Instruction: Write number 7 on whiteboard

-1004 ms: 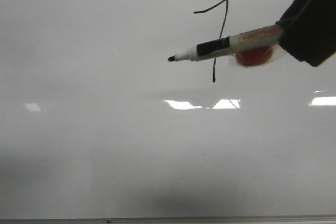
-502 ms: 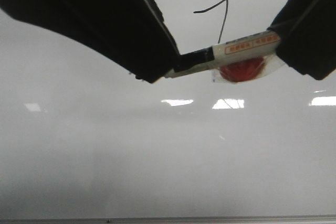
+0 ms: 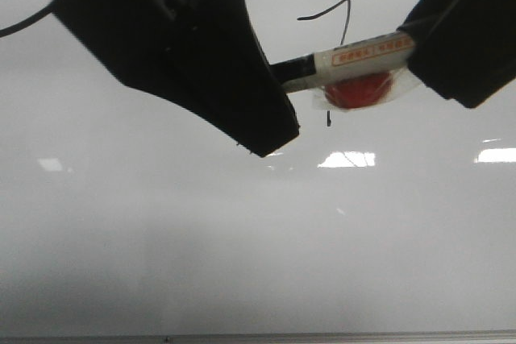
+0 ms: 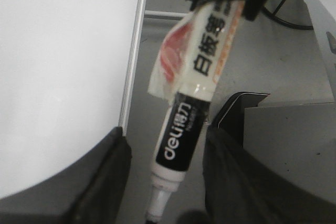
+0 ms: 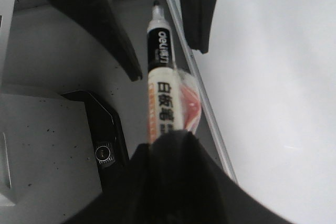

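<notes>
The number 7 (image 3: 344, 12) is a thin black line on the whiteboard (image 3: 161, 223); the marker and its wrap hide the middle of its downstroke. My right gripper (image 3: 419, 42) is shut on the back end of a white and black marker (image 3: 359, 58) that has red-printed clear wrap (image 3: 359, 93) hanging from it, and holds it above the board. In the right wrist view, the gripper (image 5: 170, 145) grips the marker (image 5: 160, 77). My left gripper (image 3: 274, 94) is open, one finger (image 4: 100, 182) on each side of the marker's black tip end (image 4: 178, 135), not touching it.
The board's thin metal edge strip (image 3: 322, 336) runs along the near side and also shows in the left wrist view (image 4: 134, 51) and right wrist view (image 5: 189, 61). Beyond the edge, a black device (image 5: 105, 135) sits beside a grey surface (image 4: 294, 140).
My left gripper came in from the upper left and moved over the marker's tip end. The right gripper lifted the marker slightly and tilted it.
</notes>
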Robot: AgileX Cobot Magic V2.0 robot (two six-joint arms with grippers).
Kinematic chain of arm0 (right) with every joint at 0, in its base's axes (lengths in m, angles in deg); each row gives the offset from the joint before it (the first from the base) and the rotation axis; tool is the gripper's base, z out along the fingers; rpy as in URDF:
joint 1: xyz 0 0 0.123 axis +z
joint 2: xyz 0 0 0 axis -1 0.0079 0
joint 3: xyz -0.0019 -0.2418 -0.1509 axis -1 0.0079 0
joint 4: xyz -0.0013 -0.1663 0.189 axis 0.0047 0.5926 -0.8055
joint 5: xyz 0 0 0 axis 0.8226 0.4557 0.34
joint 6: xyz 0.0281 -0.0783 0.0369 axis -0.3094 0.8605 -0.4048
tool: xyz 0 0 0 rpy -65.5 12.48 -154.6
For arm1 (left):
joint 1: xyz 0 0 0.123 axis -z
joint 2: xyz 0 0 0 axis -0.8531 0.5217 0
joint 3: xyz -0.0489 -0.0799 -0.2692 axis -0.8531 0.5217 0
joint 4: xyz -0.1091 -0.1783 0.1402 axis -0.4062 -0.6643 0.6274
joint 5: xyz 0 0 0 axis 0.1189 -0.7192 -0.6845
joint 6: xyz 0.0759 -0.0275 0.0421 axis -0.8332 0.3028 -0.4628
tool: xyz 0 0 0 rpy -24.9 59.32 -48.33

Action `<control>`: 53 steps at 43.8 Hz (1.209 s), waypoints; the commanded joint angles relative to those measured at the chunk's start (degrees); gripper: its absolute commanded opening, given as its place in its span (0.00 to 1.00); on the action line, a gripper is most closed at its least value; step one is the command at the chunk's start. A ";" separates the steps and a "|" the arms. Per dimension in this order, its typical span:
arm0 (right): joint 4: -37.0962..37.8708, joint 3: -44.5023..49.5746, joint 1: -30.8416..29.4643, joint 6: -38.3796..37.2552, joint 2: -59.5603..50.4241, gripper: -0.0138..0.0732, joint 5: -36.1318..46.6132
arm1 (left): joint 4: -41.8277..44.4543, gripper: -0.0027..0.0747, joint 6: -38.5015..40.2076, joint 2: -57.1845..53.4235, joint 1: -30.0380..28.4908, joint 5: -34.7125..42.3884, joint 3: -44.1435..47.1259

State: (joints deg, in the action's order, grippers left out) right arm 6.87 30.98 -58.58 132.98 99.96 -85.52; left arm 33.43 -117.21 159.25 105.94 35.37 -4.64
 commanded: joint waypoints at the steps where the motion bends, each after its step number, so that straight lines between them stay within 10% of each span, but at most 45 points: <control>1: -2.14 -1.87 0.15 0.70 -1.06 0.08 2.16 | -3.47 0.38 -2.54 -1.68 0.30 2.54 -1.98; 17: -2.14 -1.87 0.15 0.65 -1.06 0.10 2.17 | -4.23 0.17 -6.75 -1.68 0.30 2.54 -1.98; 32: -2.14 -1.87 0.15 0.54 -1.06 0.67 2.09 | -4.11 0.01 -6.75 -1.68 0.18 2.65 -1.98; 39: -2.03 -2.64 -0.94 -0.89 -2.06 0.73 0.89 | -2.37 0.01 -5.89 -1.90 0.18 2.01 -2.12; 53: 6.46 -3.18 -15.07 -13.89 -10.43 0.73 0.45 | 26.77 0.01 29.36 -7.18 -4.97 -6.24 -6.43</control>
State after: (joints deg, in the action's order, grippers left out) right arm 12.46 29.74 -69.82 122.35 91.83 -86.90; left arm 53.88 -98.32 155.85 103.31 29.76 -8.31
